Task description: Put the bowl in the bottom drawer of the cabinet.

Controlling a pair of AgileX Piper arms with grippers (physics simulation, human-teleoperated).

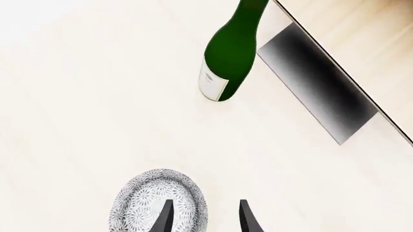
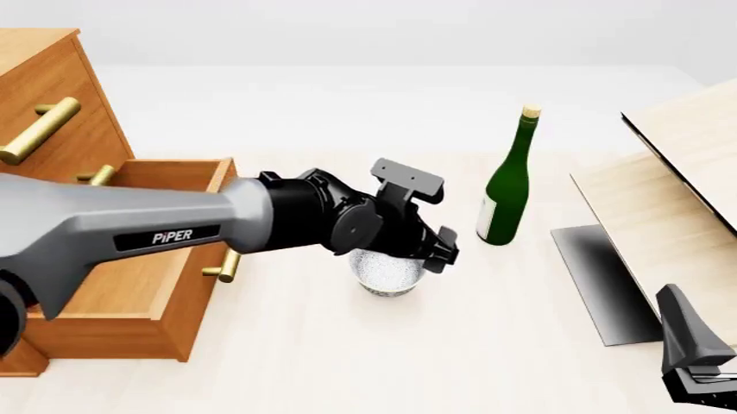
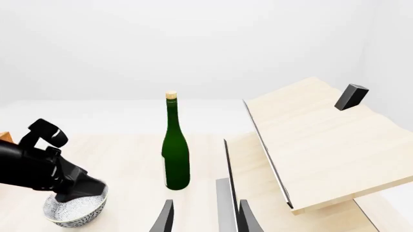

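Speckled white-and-grey, the small deep bowl sits upright on the pale table beside the open bottom drawer, the left gripper spread astride its rim for a lift, the glossy green wine bottle just beyond, and the right gripper idling apart, likewise spread.

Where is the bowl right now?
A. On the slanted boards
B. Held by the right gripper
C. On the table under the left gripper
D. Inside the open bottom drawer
C: the bowl sits on the table, directly beneath the left gripper.
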